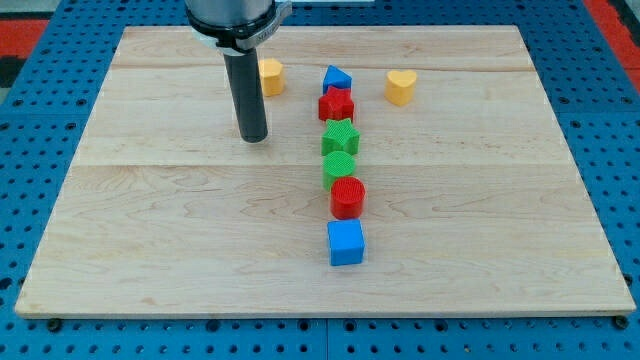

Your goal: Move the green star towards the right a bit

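The green star lies near the board's middle, in a column of blocks. Above it sit a red star and a blue triangle. Below it sit a green block, a red cylinder and a blue cube. My tip rests on the board to the left of the green star, well apart from it.
A yellow block sits just right of the rod near the view's top. A yellow heart lies at the upper right. The wooden board sits on a blue perforated table.
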`<state>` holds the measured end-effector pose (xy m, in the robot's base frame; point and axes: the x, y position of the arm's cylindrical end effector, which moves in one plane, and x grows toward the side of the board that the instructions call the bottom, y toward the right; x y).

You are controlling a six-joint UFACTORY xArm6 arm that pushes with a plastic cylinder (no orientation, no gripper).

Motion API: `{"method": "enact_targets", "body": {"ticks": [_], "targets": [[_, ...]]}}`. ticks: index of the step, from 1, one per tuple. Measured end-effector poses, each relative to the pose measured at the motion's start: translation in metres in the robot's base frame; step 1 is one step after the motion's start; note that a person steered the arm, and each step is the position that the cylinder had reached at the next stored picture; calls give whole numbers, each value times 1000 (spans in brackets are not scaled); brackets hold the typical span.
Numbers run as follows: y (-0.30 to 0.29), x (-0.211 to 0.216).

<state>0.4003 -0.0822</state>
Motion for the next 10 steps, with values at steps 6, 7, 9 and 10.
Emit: {"method": "enact_targets", "body": {"ticks": [6,7,9,10], "targets": [[71,-11],[98,-11],[140,-21],[147,-37]]}}
